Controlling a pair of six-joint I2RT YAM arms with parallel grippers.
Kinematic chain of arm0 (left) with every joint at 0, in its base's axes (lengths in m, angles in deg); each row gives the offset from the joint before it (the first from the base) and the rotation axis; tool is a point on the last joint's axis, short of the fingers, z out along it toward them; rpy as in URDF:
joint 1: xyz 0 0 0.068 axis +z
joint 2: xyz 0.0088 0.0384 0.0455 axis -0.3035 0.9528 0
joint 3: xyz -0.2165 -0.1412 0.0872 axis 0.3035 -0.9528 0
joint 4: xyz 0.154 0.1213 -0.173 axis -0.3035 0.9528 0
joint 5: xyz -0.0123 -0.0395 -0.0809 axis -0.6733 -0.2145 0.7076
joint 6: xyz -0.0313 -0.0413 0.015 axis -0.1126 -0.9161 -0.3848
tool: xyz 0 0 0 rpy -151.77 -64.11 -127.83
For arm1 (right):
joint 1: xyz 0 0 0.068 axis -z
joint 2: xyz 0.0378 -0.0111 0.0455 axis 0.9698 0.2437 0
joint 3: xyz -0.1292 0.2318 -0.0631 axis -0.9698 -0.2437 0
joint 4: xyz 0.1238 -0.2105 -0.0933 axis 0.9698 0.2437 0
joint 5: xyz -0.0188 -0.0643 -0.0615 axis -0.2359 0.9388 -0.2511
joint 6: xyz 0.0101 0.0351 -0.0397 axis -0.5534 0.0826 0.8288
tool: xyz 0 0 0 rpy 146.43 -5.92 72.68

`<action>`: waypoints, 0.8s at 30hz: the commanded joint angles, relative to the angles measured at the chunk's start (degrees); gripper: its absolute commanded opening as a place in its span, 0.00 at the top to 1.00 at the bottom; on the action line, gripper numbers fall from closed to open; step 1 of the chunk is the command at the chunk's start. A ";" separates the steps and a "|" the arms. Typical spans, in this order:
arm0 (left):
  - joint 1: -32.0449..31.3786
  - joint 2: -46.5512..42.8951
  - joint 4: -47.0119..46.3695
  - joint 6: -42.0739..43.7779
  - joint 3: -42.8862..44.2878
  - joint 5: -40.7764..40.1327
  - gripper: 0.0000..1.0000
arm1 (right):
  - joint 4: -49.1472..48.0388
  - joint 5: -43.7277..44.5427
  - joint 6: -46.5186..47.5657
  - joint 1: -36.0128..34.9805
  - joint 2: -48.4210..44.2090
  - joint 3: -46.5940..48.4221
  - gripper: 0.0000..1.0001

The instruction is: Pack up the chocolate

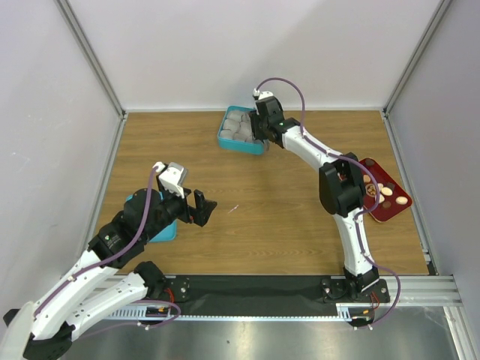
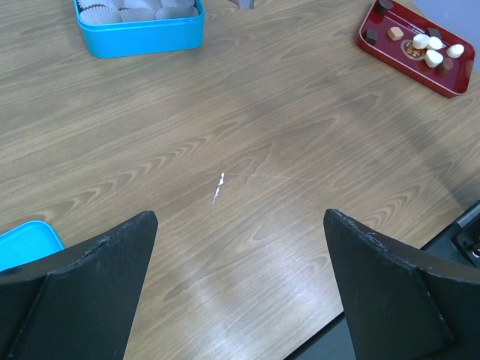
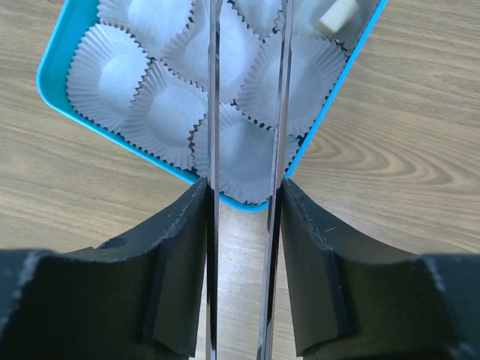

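Observation:
The teal box [image 1: 241, 142] stands at the back centre, filled with white paper cups [image 3: 169, 112]. One pale cream chocolate [image 3: 336, 13] lies in a cup at the box's corner. My right gripper [image 3: 244, 195] is over the box's right edge, also in the top view [image 1: 264, 124], and is shut on metal tweezers [image 3: 212, 112]. The tweezer arms stand apart and reach over the cups; their tips run out of view. More chocolates [image 2: 431, 49], dark and pale, lie on the red tray [image 1: 397, 211]. My left gripper [image 2: 240, 225] is open and empty above the table, also in the top view [image 1: 204, 208].
A teal lid [image 1: 165, 231] lies under my left arm at the left, and its corner shows in the left wrist view [image 2: 26, 240]. The red tray [image 2: 405, 61] sits at the right edge by the wall. A small white scrap [image 2: 218, 187] lies mid-table.

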 commanded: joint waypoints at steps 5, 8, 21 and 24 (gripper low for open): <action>-0.11 0.11 -0.86 1.14 0.10 -0.95 0.00 | -1.25 1.90 1.96 -0.41 0.58 4.56 0.50; -0.11 0.02 -0.78 1.14 0.10 -0.87 0.00 | -0.81 2.25 2.31 -0.41 0.41 4.91 0.49; -0.11 0.46 -0.86 1.32 0.19 -0.95 0.00 | 7.97 8.31 -1.01 0.64 -18.38 -0.96 0.53; -0.11 0.11 -0.86 1.23 0.01 -0.78 0.00 | 14.29 11.57 -5.32 2.75 -27.96 -10.18 0.53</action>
